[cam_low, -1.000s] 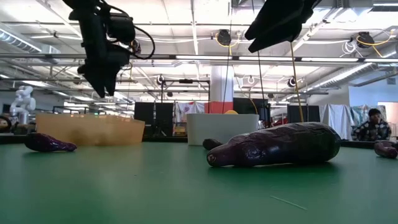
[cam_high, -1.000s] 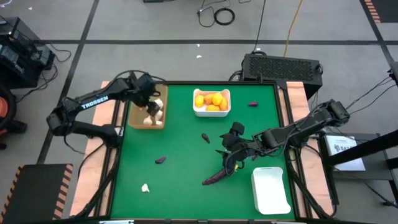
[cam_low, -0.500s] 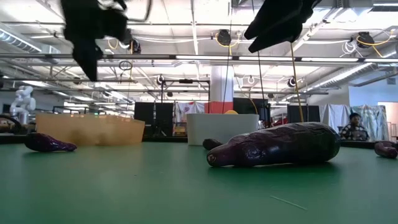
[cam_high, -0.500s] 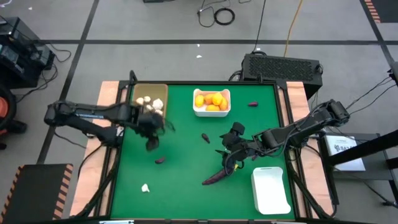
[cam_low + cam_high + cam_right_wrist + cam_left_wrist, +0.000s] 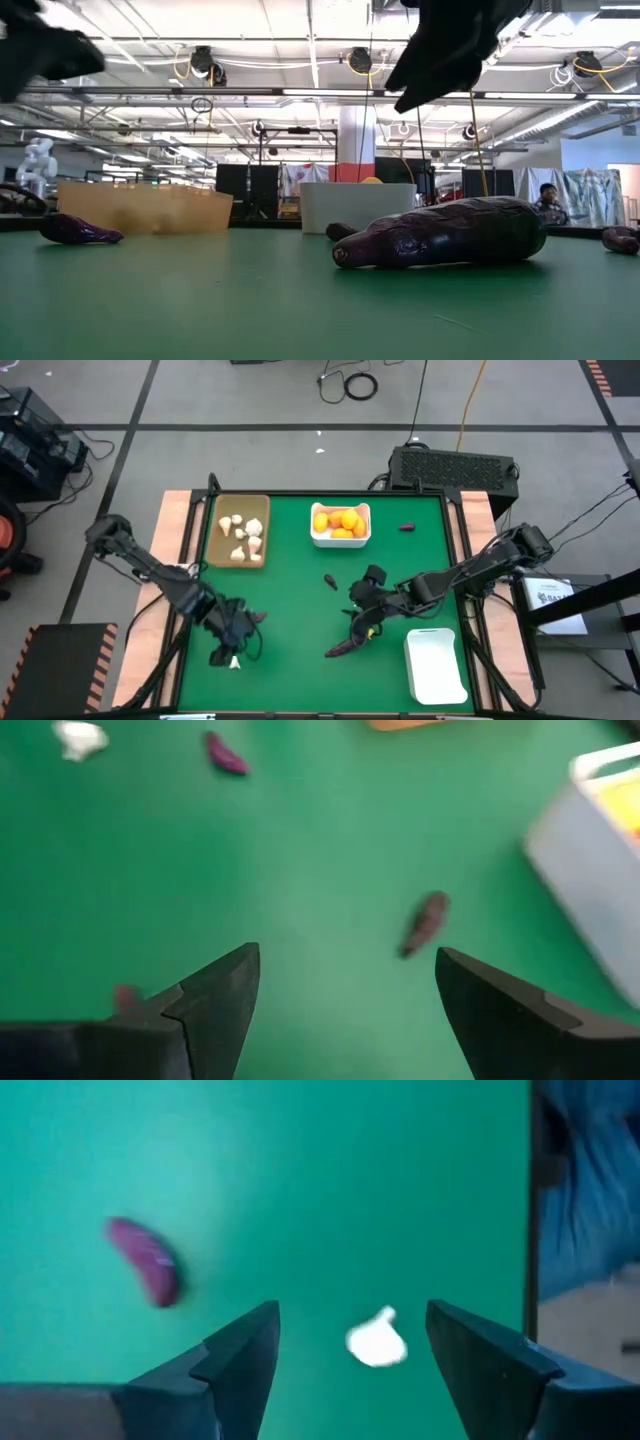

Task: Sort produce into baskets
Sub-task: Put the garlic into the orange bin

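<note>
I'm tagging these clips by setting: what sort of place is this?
Most likely a robotics lab in a large industrial hall. The low view shows a high ceiling with hung lights and a white humanoid robot far behind the green table; cables lie on the concrete floor.

**Colours on the table**

Table surface (image 5: pixel 300 600): uniform green, framed by pale wood edging. Tan tray (image 5: pixel 237 530) holds off-white garlic bulbs (image 5: pixel 243 535). White bin (image 5: pixel 340 525) holds orange-yellow fruits (image 5: pixel 340 521); second white bin (image 5: pixel 435 663) shows white inside. Long eggplant (image 5: pixel 445 232): glossy dark purple. Small pieces (image 5: pixel 330 581) (image 5: pixel 258 617) (image 5: pixel 405 527): dark purple. Loose garlic bulb (image 5: pixel 377 1340): white. Both arms black; left gripper (image 5: pixel 352 1355) and right gripper (image 5: pixel 345 985) fingers dark grey-black.
</note>
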`<action>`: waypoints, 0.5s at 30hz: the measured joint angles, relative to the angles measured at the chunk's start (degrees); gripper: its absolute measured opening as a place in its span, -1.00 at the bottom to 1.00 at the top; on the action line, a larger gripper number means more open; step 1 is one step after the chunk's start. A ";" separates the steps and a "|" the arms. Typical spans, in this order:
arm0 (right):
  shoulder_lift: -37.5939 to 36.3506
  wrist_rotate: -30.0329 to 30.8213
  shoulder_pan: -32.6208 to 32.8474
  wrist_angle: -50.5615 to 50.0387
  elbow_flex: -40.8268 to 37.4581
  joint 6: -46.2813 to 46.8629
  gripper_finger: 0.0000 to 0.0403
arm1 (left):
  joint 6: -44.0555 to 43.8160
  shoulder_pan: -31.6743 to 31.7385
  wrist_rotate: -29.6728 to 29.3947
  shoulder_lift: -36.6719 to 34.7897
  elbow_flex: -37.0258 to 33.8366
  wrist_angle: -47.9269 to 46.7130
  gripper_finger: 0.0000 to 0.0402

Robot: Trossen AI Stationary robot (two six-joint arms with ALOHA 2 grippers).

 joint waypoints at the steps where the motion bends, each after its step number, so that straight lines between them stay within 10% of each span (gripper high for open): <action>1: 0.00 -1.31 0.00 0.83 0.00 -0.01 0.45 | -0.01 -1.34 0.07 0.90 0.00 0.95 0.28; 15: 0.00 -5.18 1.14 5.43 0.00 -3.70 0.45 | -1.48 -8.23 5.09 14.70 0.00 6.96 0.28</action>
